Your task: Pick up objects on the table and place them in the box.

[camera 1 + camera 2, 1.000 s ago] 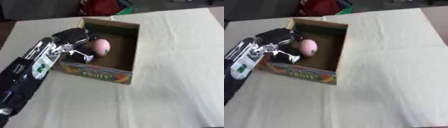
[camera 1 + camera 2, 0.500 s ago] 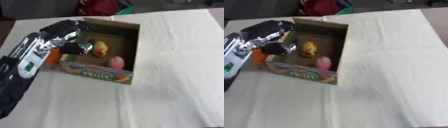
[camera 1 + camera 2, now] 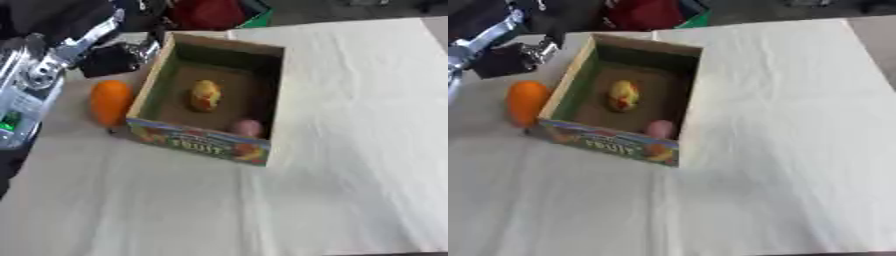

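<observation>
A cardboard fruit box [image 3: 197, 145] with a printed front wall stands open on the pale cloth. Inside lie a yellow and red fruit [image 3: 205, 95] near the middle and a pink round object [image 3: 248, 128] in the near right corner. An orange fruit [image 3: 110, 101] lies on the cloth outside, against the box's left wall. My left hand [image 3: 109, 59], black and silver, hovers blurred beyond the orange fruit, off the box's far left corner, holding nothing that I can see. My right hand shows in no view.
My left forearm [image 3: 31, 85] runs down the left edge. A red and green thing [image 3: 654, 12] sits past the table's far edge. Pale cloth [image 3: 359, 125] stretches to the right of the box and in front of it.
The pink object has left my left hand and now lies in the box's near right corner. The hand has drawn back from over the box to the upper left, baring the orange fruit.
</observation>
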